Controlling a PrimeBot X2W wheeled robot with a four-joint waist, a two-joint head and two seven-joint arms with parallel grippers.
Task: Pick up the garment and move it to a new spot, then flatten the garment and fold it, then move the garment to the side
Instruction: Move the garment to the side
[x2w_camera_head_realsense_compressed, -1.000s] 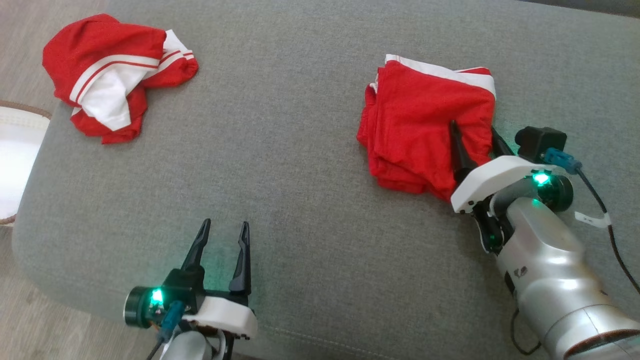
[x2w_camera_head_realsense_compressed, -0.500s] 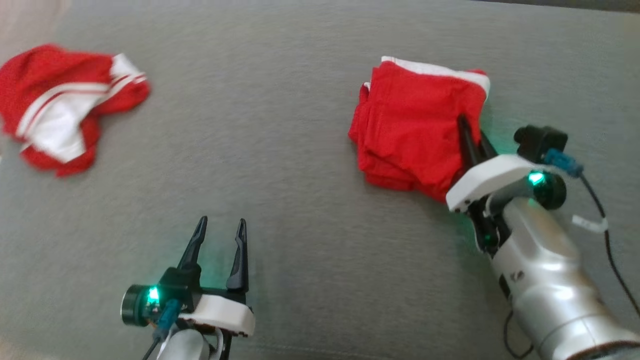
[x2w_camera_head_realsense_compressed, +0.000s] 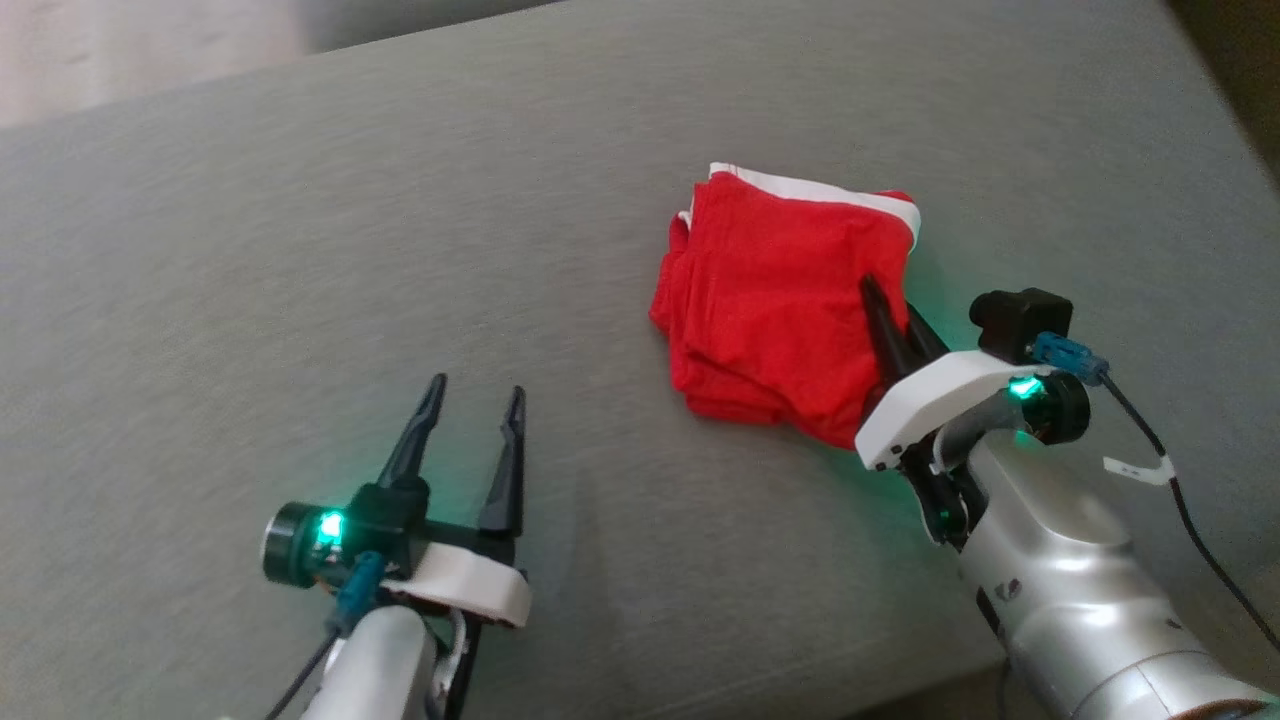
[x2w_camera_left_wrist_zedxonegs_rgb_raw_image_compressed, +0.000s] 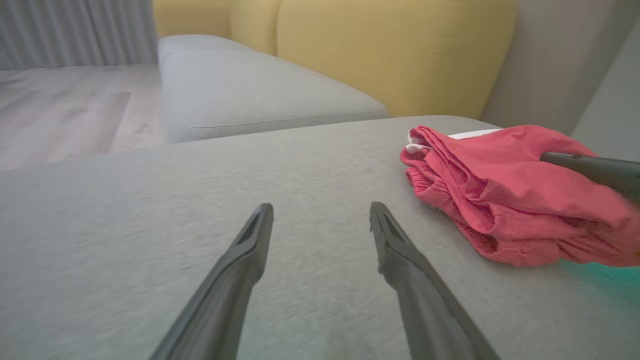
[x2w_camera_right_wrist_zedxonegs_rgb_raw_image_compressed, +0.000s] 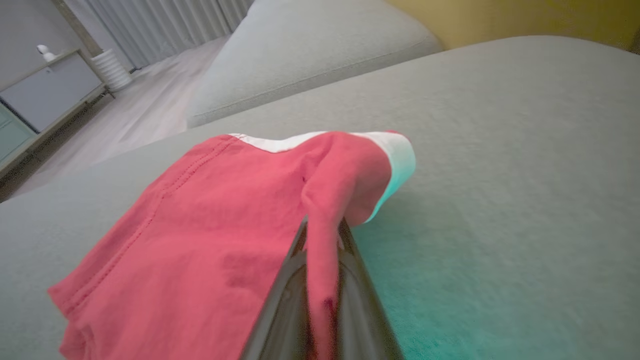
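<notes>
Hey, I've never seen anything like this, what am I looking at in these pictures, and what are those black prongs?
A two-armed robot. One picture looks down from its head; the other two come from wrist cameras looking along each arm's two dark fingers, your prongs. On a grey sofa cushion lies a folded red garment with a white band. The right gripper is shut on the garment's edge, pinching a fold. The left gripper is open and holds nothing.
</notes>
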